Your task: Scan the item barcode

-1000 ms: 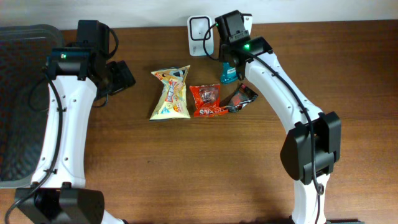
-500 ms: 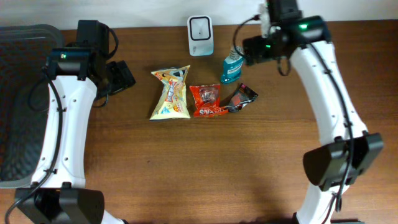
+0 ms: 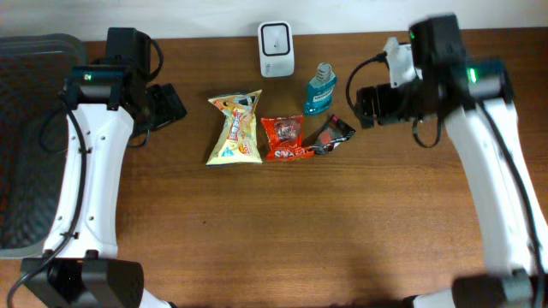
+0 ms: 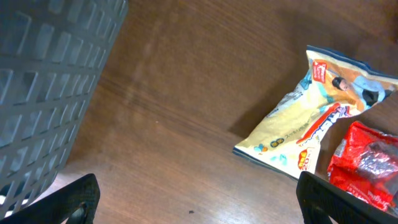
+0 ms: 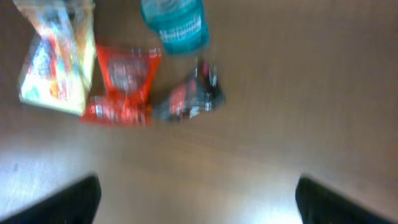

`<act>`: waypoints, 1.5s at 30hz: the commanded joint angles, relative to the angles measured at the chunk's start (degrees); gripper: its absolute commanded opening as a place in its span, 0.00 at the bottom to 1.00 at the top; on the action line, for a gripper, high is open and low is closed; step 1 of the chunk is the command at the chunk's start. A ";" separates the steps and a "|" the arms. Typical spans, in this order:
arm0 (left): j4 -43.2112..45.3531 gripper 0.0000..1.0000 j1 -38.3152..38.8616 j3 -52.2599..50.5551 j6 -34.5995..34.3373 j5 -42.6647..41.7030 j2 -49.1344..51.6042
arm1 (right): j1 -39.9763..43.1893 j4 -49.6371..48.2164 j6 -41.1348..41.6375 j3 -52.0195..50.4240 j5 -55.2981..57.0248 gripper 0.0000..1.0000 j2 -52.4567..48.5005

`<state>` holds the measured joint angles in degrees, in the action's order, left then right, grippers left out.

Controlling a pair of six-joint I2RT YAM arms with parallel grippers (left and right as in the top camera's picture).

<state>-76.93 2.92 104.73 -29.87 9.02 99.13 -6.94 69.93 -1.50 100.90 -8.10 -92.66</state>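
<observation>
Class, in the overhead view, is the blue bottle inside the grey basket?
No, the blue bottle is on the table next to the white scanner.

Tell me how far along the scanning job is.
Blue bottle stands free beside the scanner, possibly scanned. In hand: nothing; the left gripper and right gripper are open, empty. Left: yellow bag, red packet and dark packet lie untouched.

White scanner (image 3: 276, 38) sits at the far edge, face toward near. Small teal bottle (image 3: 321, 89), pale label, just right of it, not touching, cap end pointing far.
</observation>
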 commanded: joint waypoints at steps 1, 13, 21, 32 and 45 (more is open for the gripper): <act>-0.04 0.99 -0.15 -0.04 -0.52 -0.20 0.28 | -0.26 -17.33 0.17 -18.08 -0.52 0.98 10.14; -0.04 0.99 -0.15 -0.04 -0.52 -0.20 0.28 | -6.27 -71.71 -14.53 -38.45 -7.93 0.98 -8.57; -0.04 0.99 -0.15 -0.04 -0.50 -0.20 0.28 | -8.00 -79.45 -16.24 -38.45 -0.87 0.99 -13.22; -0.04 0.99 -0.15 -0.04 -0.52 -0.20 0.28 | -7.54 -89.44 -6.56 -38.42 0.24 0.99 -15.87; -0.04 0.99 -0.15 -0.04 -0.52 -0.20 0.28 | -2.10 -91.60 -10.49 -38.45 -12.74 0.98 -17.22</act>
<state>-76.93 2.92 104.66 -29.85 8.82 99.24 -8.93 -20.86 -11.40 62.54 -17.45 -108.07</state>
